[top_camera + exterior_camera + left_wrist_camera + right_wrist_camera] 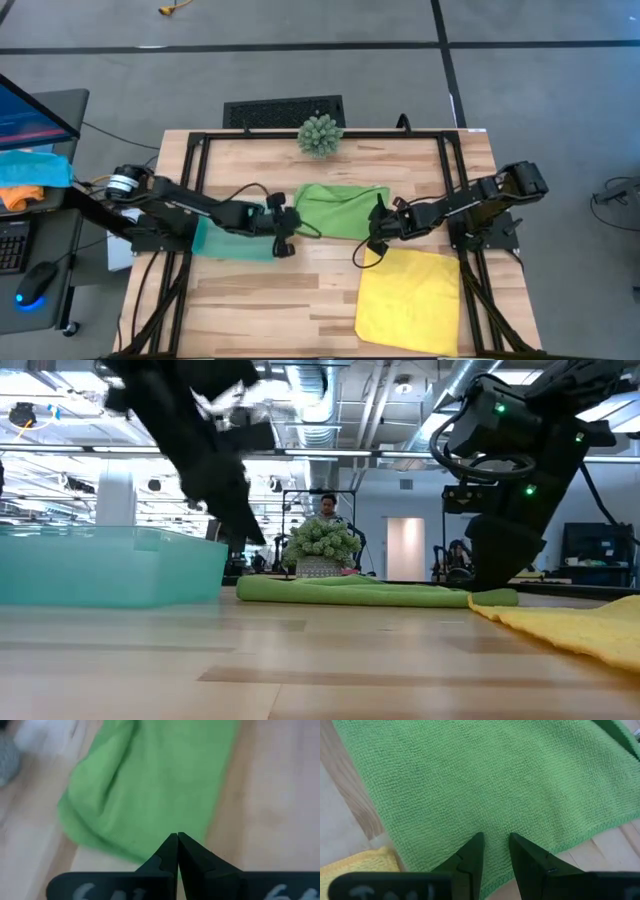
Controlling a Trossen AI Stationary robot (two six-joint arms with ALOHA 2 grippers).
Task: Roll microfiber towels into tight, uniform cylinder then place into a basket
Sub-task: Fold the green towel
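Both claws at the green towel point(338, 210), mid-counter.
Left claw point(177, 842) pressed together at its edge; right claw point(496, 845) parted over it, gripping nothing.

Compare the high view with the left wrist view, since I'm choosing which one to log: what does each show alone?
Only the high view shows the flat bright yellow microfiber towel, the translucent teal plastic basket, the spiky green ball plant and the right tool. Only the left wrist view shows the left tool shut, tips over the cloth's edge. Both show the leaf green microfiber towel on the light wooden table.
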